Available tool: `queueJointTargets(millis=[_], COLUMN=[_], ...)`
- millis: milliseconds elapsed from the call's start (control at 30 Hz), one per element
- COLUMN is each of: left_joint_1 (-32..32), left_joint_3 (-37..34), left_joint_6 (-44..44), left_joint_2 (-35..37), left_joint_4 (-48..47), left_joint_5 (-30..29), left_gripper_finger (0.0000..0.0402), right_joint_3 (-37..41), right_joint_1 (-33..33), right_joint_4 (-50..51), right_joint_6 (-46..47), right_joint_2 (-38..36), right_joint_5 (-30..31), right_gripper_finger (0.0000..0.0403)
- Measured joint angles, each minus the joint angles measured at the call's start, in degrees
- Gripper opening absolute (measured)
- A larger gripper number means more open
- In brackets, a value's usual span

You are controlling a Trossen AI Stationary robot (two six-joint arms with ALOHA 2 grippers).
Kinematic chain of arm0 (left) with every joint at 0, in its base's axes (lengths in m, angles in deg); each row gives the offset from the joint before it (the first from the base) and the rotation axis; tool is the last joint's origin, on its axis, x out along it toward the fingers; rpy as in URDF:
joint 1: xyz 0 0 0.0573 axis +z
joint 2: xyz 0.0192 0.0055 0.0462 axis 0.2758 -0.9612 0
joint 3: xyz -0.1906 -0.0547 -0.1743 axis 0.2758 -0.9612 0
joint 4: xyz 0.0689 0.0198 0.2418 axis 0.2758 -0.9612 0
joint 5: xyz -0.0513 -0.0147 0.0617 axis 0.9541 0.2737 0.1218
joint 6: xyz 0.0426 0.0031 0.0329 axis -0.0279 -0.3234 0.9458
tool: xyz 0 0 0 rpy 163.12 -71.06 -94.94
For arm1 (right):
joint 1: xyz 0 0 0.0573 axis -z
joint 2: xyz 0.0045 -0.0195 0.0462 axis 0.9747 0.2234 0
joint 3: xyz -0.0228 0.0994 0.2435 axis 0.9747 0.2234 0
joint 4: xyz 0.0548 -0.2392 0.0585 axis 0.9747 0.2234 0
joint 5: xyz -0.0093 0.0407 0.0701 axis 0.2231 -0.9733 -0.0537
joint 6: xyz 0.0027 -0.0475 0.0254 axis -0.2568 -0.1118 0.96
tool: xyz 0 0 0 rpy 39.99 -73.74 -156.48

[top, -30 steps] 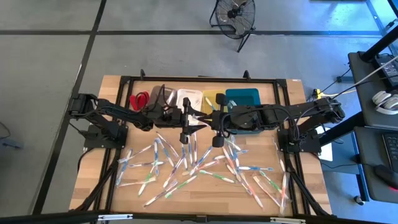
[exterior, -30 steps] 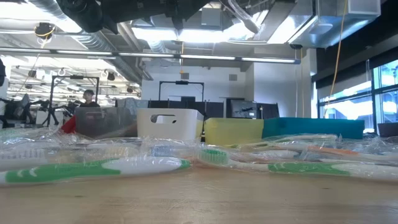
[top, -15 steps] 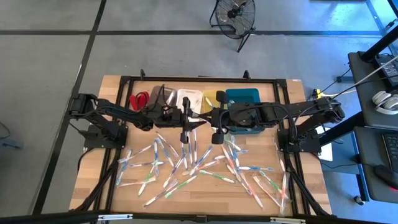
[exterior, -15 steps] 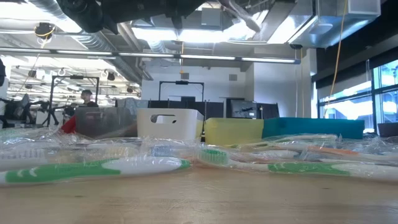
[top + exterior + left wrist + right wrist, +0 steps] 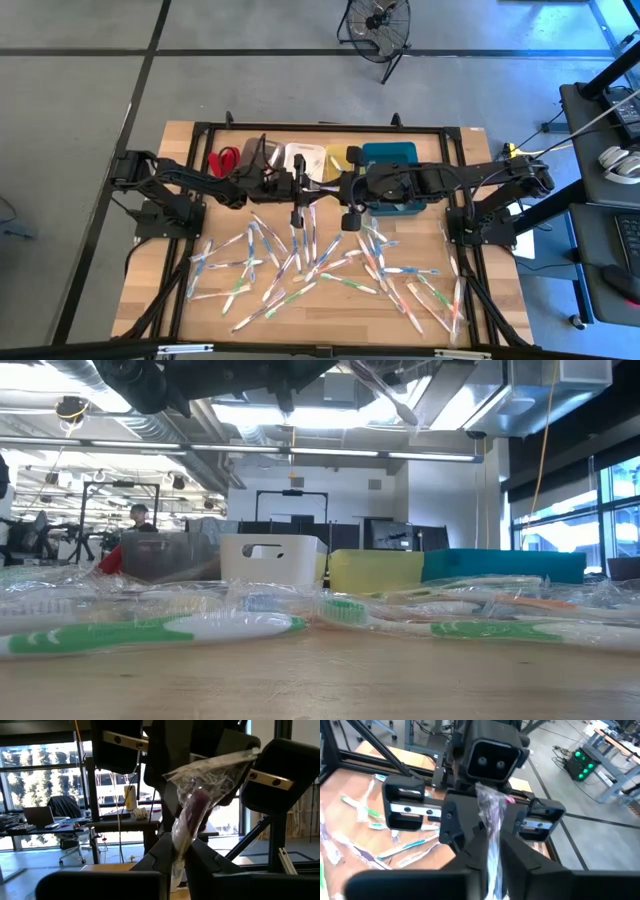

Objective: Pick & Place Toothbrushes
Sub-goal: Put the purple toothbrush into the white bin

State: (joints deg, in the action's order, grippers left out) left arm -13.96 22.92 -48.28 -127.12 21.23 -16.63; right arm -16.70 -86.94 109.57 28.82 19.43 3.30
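High view: the left gripper (image 5: 296, 203) and right gripper (image 5: 349, 205) meet mid-table, at 12 o'clock from the scattered toothbrushes (image 5: 330, 265).

Left wrist view: its fingers (image 5: 165, 851) pinch a wrapped toothbrush (image 5: 192, 815).

Right wrist view: only the left gripper clamps that toothbrush; the right is letting go now that the left's grip is firm.
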Motion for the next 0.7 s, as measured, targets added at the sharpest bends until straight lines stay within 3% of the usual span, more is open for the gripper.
queueJointTargets(millis=[200,333,500,700], left_joint_1=[0.0,0.43,0.66,3.64], left_joint_3=[0.0,0.0,0.0,0.0], left_joint_6=[-0.94,-2.14,-2.08,-5.28], left_joint_2=[0.34,2.09,7.83,16.94], left_joint_4=[-2.76,-7.39,-19.47,-36.51], left_joint_5=[-0.03,-1.61,-7.09,-10.54], left_gripper_finger=[0.0022,0.0022,0.0022,0.0022], right_joint_3=[0.0,0.0,0.0,0.0], right_joint_1=[-1.05,-2.4,-4.17,-5.37], right_joint_4=[4.19,8.42,16.47,30.49], right_joint_6=[0.13,2.09,8.06,17.17], right_joint_2=[-1.43,-4.26,-7.51,-8.39], right_joint_5=[4.11,5.8,5.33,4.56], right_gripper_finger=[0.0142,0.0178,0.0191,0.0171])
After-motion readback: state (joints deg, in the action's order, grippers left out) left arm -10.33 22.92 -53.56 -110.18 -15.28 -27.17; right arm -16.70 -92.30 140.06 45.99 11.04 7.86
